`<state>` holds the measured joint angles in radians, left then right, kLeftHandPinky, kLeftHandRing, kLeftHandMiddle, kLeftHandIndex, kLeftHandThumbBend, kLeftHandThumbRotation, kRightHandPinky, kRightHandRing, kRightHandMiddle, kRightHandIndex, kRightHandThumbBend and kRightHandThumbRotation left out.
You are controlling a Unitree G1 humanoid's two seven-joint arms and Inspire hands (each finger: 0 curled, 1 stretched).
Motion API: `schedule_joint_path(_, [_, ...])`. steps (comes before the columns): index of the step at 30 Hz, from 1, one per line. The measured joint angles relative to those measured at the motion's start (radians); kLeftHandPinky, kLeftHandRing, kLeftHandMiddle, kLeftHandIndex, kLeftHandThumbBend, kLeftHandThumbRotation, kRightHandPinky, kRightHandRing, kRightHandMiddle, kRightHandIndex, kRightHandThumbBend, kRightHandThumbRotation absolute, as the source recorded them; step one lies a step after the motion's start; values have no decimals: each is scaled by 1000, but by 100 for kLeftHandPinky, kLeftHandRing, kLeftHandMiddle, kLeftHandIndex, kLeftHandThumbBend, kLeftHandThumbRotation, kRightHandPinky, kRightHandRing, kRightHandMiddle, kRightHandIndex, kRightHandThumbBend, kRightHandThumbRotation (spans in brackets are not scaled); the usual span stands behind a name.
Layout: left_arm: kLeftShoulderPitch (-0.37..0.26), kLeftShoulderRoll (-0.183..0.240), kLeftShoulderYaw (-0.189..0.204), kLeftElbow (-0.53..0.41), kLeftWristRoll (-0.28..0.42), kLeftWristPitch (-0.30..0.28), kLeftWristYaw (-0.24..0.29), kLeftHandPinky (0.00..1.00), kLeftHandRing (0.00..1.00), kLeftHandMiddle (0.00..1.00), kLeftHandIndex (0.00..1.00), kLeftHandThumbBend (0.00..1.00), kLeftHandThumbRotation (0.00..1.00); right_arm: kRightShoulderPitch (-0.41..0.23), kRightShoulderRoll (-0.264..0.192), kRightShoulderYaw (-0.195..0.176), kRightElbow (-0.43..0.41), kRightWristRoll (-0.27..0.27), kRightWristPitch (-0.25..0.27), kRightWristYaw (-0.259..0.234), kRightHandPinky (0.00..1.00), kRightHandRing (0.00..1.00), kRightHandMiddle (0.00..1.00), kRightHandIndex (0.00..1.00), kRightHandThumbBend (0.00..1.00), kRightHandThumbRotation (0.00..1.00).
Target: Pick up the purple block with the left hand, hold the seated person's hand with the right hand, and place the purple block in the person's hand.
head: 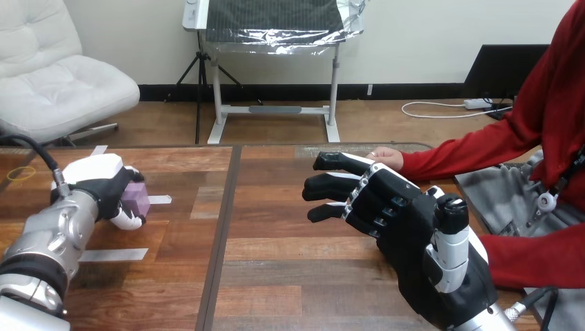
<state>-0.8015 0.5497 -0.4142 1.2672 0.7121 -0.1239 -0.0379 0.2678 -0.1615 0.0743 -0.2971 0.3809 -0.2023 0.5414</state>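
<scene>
In the head view, the left hand [102, 187] lies at the far left of the desk [290, 265] with its fingers [128, 219] curled round the purple block [139, 198]. One part of the hand closes over the block's top and a fingertip hooks under its near edge. Only the block's outward face and a strip of its top show past the fingers, and the rest is covered by the palm. Whether the block's underside rests on the desk or hangs just above it cannot be made out. A pale tape strip [159, 200] lies on the wood just past the block, on the side away from the fingers.

The right hand [414, 231] stands over the right half of the desk, palm towards the camera. Its fingers [332, 186] are straight, a little spread, and closed on nothing, and the thumb stands upright beside them. The wrist is cut off by the bottom edge.

The person's hand [386, 157] lies on the desk just beyond the uppermost finger, at the end of a red sleeve [469, 155]. Part of it is hidden behind those fingers, so I cannot tell whether the two touch. The purple block is well apart from it.
</scene>
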Motion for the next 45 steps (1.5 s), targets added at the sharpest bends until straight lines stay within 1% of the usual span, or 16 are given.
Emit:
schedule_joint_path(5, [0, 0, -4, 0, 1, 0, -14, 100, 86, 82, 80, 25, 27, 0, 0, 0, 0, 0, 0, 0, 66, 74, 72, 77, 96, 100])
schedule_joint_path(6, [0, 0, -5, 0, 1, 0, -17, 100, 85, 81, 79, 25, 31, 0, 0, 0, 0, 0, 0, -1, 66, 74, 72, 77, 96, 100])
schedule_joint_path(13, [-15, 1, -6, 0, 1, 2, -24, 100, 82, 77, 75, 26, 39, 0, 0, 0, 0, 0, 0, -2, 66, 73, 72, 77, 96, 100])
schedule_joint_path(15, [-22, 2, -6, 0, 1, 3, -30, 98, 80, 75, 72, 27, 41, 0, 0, 0, 0, 0, 0, -1, 66, 74, 72, 77, 95, 100])
schedule_joint_path(24, [-30, 1, -6, 0, 1, 3, -33, 93, 78, 74, 69, 30, 44, 0, 1, 0, 0, 0, 0, -1, 66, 74, 72, 76, 95, 100])
schedule_joint_path(38, [-33, 2, -9, 0, 3, 6, -29, 84, 72, 70, 67, 32, 45, 0, 1, 0, 0, 0, 0, 0, 66, 74, 72, 76, 94, 100])
schedule_joint_path(41, [-33, 2, -9, 0, 3, 6, -24, 82, 71, 69, 66, 33, 45, 0, 1, 0, 0, 0, 0, 0, 66, 74, 72, 76, 94, 100])
schedule_joint_path(45, [-33, 2, -10, 0, 3, 6, -21, 75, 68, 67, 64, 34, 45, -1, 1, 0, 0, 0, 0, 0, 65, 74, 72, 76, 94, 100])
